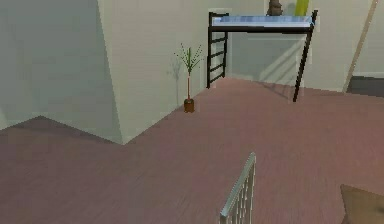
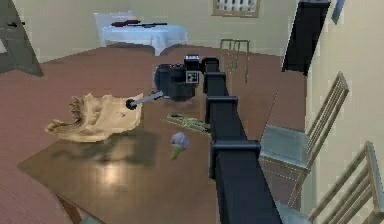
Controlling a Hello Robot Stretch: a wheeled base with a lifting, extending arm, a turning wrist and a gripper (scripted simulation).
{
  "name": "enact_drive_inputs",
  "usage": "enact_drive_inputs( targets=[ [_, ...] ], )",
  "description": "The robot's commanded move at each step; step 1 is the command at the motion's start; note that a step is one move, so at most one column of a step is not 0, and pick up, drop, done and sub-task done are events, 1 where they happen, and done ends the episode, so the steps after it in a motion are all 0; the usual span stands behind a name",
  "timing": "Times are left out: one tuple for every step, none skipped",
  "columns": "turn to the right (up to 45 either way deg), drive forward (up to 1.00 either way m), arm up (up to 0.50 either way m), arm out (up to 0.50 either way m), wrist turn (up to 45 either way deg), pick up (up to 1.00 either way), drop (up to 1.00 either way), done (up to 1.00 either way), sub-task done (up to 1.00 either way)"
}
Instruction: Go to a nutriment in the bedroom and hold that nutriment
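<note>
Your fingers [image 2: 145,98] point to the arm side view's left, tips at the edge of the tan lumpy thing [image 2: 92,116], probably the nutriment, raised above the surface [image 2: 110,168]; you cannot tell whether they hold anything.

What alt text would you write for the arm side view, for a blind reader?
The robot's dark arm reaches over a brown table, its claw near a tan crumpled object. A white bed stands by the far wall, grey chairs at the view's right.
</note>
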Motion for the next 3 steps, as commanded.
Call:
enact_drive_inputs(
  targets=[
    [0.0, 0.00, 0.00, 0.00, 30.0, 0.00, 0.00, 0.00, 0.00],
    [0.0, 0.00, -0.30, 0.00, 0.0, 0.00, 0.00, 0.00, 0.00],
    [0.0, 0.00, 0.00, 0.00, 0.0, 1.00, 0.00, 0.00, 0.00]
  ],
)
